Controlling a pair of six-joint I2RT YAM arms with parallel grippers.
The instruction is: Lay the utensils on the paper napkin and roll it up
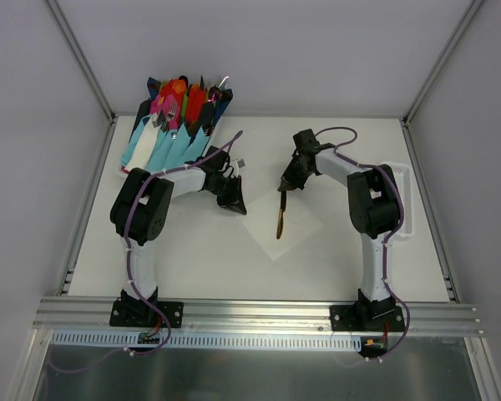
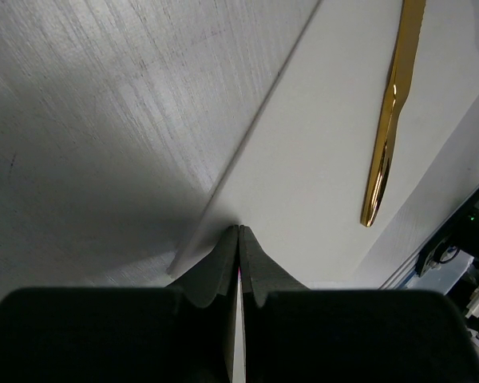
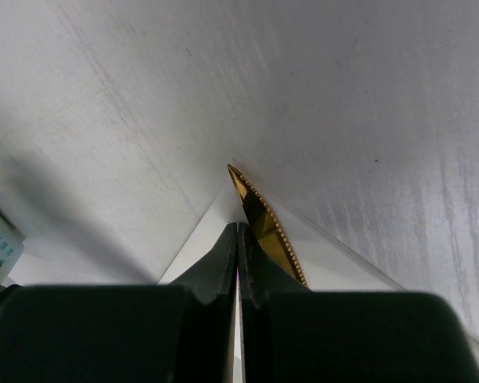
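The left pincer [image 1: 236,205] is closed, its two fingertips pressed together with no gap showing, and it rests at the paper napkin [image 1: 299,241] right on one corner of the sheet. In the left wrist view the paper spreads away from the tips ahead and to the right, but I cannot tell whether any paper is caught between them. The golden-yellow utensil [image 2: 391,120] lies flat on the napkin well ahead and to the right of this pincer, apart from it, its long axis running away from the tips. The right pincer [image 1: 285,187] is closed too, fingers meeting in a thin line, and it sits at a neighbouring corner of the napkin. The utensil's serrated golden blade tip lies just beside its fingertips, slightly ahead and to their right in the right wrist view; whether metal and fingers touch is not clear. The napkin lies as a diamond on the white table [image 1: 192,259], between the two pincers. Beyond the left pincer, at the far edge of the table, lie bright cutlery bundles in light-blue wraps [image 1: 171,138] – and well to the outer side of the right pincer, past its arm, lies a white slotted tray [image 1: 407,200].
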